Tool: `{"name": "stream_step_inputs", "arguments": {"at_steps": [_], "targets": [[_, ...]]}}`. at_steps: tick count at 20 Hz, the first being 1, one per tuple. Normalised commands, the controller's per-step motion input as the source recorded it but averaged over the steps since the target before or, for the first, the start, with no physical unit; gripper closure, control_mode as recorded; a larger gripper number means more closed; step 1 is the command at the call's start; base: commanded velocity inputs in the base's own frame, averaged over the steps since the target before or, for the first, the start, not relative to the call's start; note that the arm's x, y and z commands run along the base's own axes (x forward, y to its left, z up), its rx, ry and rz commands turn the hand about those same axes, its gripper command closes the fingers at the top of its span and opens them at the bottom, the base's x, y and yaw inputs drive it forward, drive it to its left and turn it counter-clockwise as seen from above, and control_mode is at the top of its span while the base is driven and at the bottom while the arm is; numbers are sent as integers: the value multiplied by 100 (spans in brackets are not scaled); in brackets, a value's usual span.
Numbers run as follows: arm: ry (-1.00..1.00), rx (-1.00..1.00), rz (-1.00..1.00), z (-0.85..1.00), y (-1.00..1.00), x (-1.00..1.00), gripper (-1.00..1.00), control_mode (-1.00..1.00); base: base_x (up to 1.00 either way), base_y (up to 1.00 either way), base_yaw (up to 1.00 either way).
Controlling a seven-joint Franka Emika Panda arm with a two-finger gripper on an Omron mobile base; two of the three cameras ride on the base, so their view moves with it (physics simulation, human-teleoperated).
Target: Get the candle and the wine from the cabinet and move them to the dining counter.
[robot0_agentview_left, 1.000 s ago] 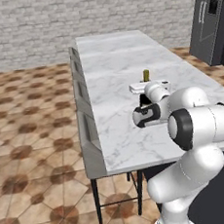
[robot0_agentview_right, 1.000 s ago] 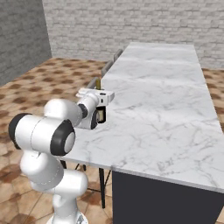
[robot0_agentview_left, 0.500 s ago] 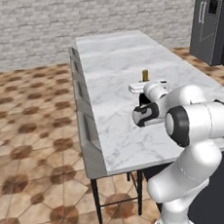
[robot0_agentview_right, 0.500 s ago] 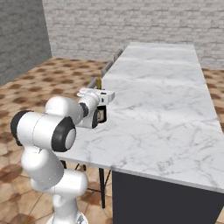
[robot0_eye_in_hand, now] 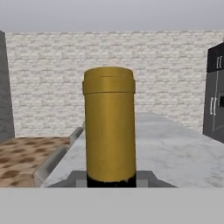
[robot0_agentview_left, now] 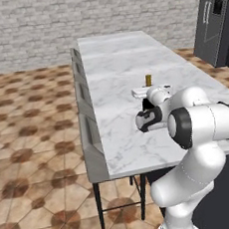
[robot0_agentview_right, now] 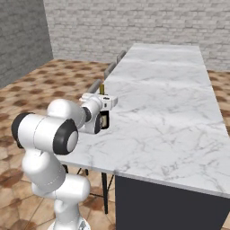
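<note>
One bottle, the wine, is seen at the centre of the hand view, its gold-foil neck standing upright between the two fingertips at the bottom of the frame. In the left base view the gold top of the neck is visible, right of centre, rising above the white hand. In the right base view a sliver of it is seen left of centre, just above the hand. The gripper is closed around the neck, with a pad pressed to each side of it. The bottle's dark body is partly hidden by the hand and arm, so whether its base touches the top cannot be told. The wine is held over the near part of the counter, whose white veined marble runs from the centre toward the upper middle of both base views. Grey stools are lined along its left edge in the left base view. A dark fridge is seen in the upper right corner of that view.
</note>
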Motion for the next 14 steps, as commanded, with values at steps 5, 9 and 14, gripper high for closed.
{"name": "stream_step_inputs", "arguments": {"at_steps": [5, 9, 14], "targets": [[0, 0, 0, -21, 0, 0, 100, -100, 0, 0, 0], [0, 0, 0, -20, 0, 0, 100, -100, 0, 0, 0], [0, 0, 0, -19, 0, 0, 100, -100, 0, 0, 0]]}}
